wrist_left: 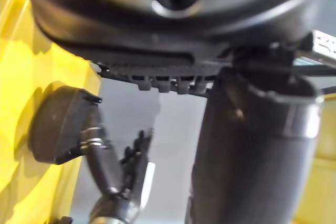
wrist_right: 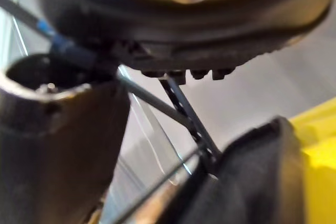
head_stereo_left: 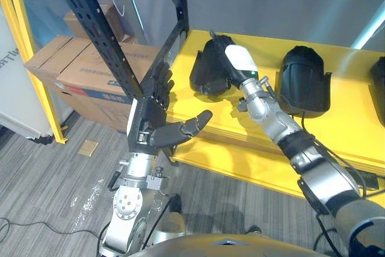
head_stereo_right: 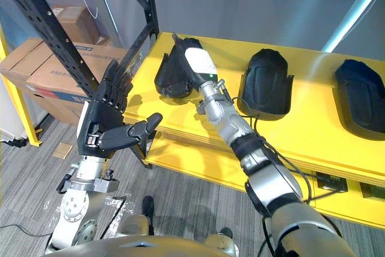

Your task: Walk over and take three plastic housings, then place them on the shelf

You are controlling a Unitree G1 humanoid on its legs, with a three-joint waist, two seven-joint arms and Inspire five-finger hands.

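Three black plastic housings are seen on the yellow shelf (head_stereo_left: 352, 133): leftmost housing (head_stereo_left: 203, 75), middle housing (head_stereo_left: 304, 80), rightmost housing (head_stereo_right: 361, 97); right hand (head_stereo_left: 236, 59) is above the leftmost housing, finger closure cannot be told; left hand (head_stereo_left: 147, 123) is held off the shelf beside the black rack upright (head_stereo_left: 102, 35), fingers straight and spread, nothing held.

Probably a storeroom; steel racking (head_stereo_left: 96, 28), cardboard boxes (head_stereo_left: 78, 70)
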